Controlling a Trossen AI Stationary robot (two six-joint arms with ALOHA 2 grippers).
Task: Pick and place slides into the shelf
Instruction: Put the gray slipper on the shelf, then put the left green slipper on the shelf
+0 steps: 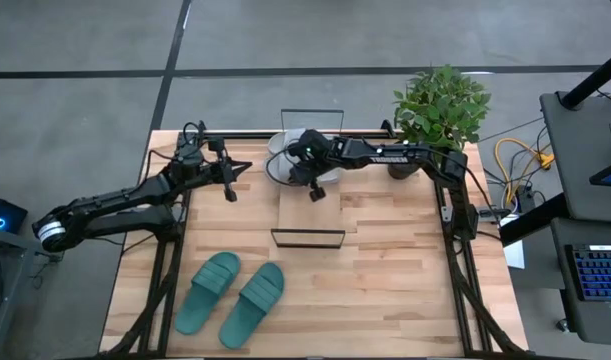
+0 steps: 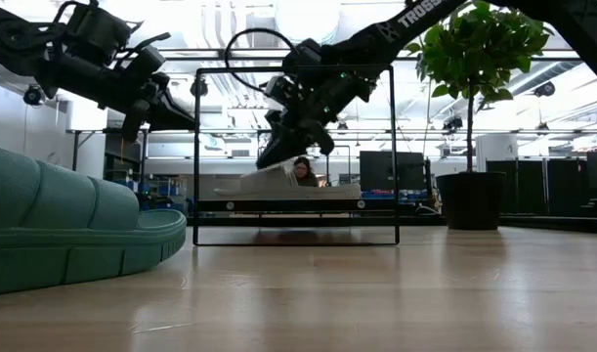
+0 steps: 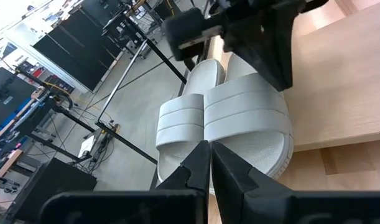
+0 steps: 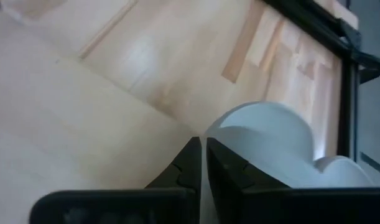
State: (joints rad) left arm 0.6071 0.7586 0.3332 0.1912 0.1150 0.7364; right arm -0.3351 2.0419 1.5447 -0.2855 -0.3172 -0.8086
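Observation:
Two pale grey slides [image 3: 227, 118] lie side by side at the far end of the shelf [image 1: 307, 208], soles down; they also show in the high view [image 1: 288, 160]. My right gripper [image 4: 202, 163] is shut and hangs over them, its tips beside the rounded end [image 4: 270, 140] of one slide. My left gripper [image 3: 209, 165] is shut and empty, in the air left of the shelf [image 1: 231, 186], pointing at the grey pair. The teal pair [image 1: 231, 298] lies on the table near the front left. My right gripper comes down slanting from the table's right side, its shut fingers [image 3: 267, 56] at one grey slide's rounded end. I cannot tell whether they touch it. The slide lies flat, not lifted.
A potted plant [image 1: 440, 110] stands at the table's far right corner. The shelf's black wire frame [image 2: 296, 156] rises around the plank. One teal slide [image 2: 63, 230] fills the low view's left. Bare tabletop [image 1: 395, 280] lies at the near right.

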